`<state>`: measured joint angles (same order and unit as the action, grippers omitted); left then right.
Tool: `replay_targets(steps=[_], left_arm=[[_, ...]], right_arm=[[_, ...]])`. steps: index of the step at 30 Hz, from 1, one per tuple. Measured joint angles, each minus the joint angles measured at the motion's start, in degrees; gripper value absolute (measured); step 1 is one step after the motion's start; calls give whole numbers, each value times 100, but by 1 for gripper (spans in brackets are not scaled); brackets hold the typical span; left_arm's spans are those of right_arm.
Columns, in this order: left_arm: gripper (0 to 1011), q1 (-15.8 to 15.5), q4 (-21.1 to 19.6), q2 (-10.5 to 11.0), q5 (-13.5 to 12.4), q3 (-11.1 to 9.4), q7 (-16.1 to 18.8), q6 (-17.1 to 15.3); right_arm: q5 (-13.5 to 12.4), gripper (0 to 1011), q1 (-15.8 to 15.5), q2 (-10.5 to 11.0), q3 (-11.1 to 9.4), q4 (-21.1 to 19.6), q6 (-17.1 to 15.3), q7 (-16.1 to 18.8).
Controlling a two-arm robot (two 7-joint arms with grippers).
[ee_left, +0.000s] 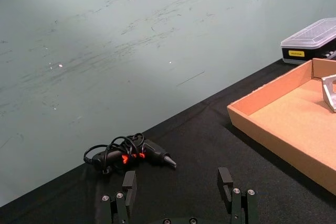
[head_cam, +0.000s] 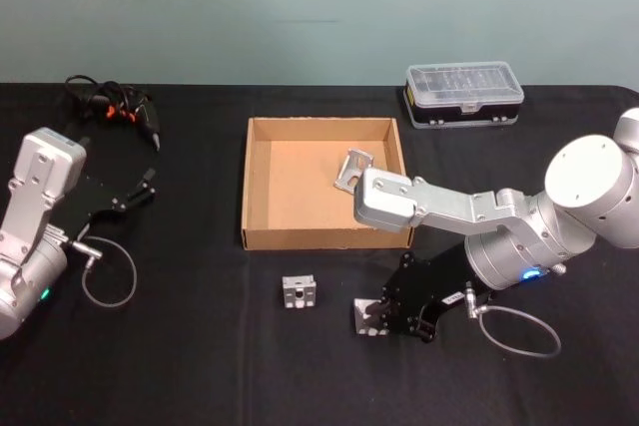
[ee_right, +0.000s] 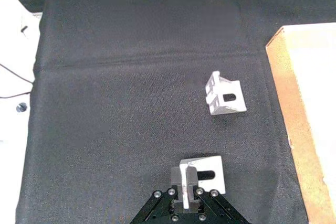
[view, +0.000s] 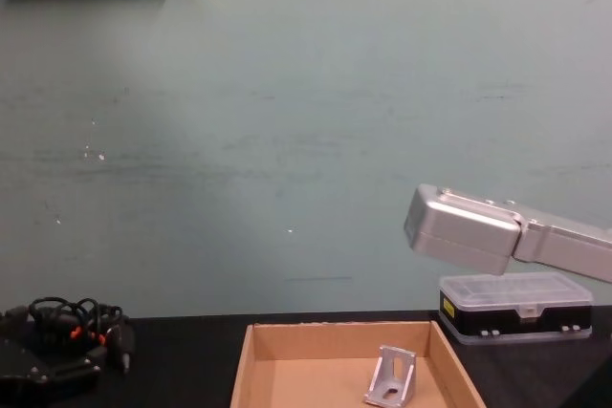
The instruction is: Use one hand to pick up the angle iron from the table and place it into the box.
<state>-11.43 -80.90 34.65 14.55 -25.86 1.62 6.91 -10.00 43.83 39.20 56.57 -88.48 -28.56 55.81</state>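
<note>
From the head: sees right gripper [head_cam: 381, 322] down at the table [head_cam: 200, 366], just in front of the box [head_cam: 290, 192], jaws clamped on gripped angle iron [head_cam: 363, 314]. Cannot tell whether lifted or resting. Finds loose angle iron [head_cam: 300, 292] just beside it toward the left, apart, also near box's front wall. Spots boxed angle iron [head_cam: 353, 169] inside box, right half, partly behind right arm [head_cam: 439, 205]. Puts left gripper [head_cam: 135, 194] at far left, well apart from box. Notes black case [head_cam: 463, 94] behind box's right corner, corded tool [head_cam: 115, 107] at back left.

From left wrist: shows left gripper [ee_left: 178, 184] with fingers [ee_left: 129, 182] spread wide, nothing between. Corded tool [ee_left: 131, 153] ahead on table, box [ee_left: 294, 114] farther off with boxed angle iron [ee_left: 329, 92] inside, black case [ee_left: 310, 43] beyond.

From right wrist: shows right gripper [ee_right: 184, 178] pinching upright flange of gripped angle iron [ee_right: 210, 174]. Loose angle iron [ee_right: 226, 95] farther out on table, not touching. Box wall [ee_right: 294, 103] alongside.

From chest: boxed angle iron [view: 392, 376] standing on box floor [view: 316, 379] nearer right wall, right arm [view: 478, 231] above, black case [view: 516, 308] behind at right, corded tool [view: 67, 327] at left.
</note>
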Motion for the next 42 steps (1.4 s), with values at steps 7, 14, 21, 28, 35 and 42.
replay_targets(steps=[7, 14, 21, 28, 35, 42], left_arm=[[1011, 0, 0, 0, 0, 0, 0, 0], [1011, 0, 0, 0, 0, 0, 0, 0], [1011, 0, 0, 0, 0, 0, 0, 0], [1011, 0, 0, 0, 0, 0, 0, 0], [1011, 0, 0, 0, 0, 0, 0, -1], [1011, 0, 0, 0, 0, 0, 0, 0]], right_arm=[[-4, 54, -7, 5, -10, -11, 1, -14], [-155, 54, -110, 27, -307, -198, 61, -292], [-323, 54, -33, -192, -625, -96, 124, -573], [-427, 54, 191, -687, -753, 541, 159, -782], [-439, 54, 372, -1254, -832, 1416, 263, -1088], [-328, 53, 443, -1771, -898, 2193, 515, -1420]])
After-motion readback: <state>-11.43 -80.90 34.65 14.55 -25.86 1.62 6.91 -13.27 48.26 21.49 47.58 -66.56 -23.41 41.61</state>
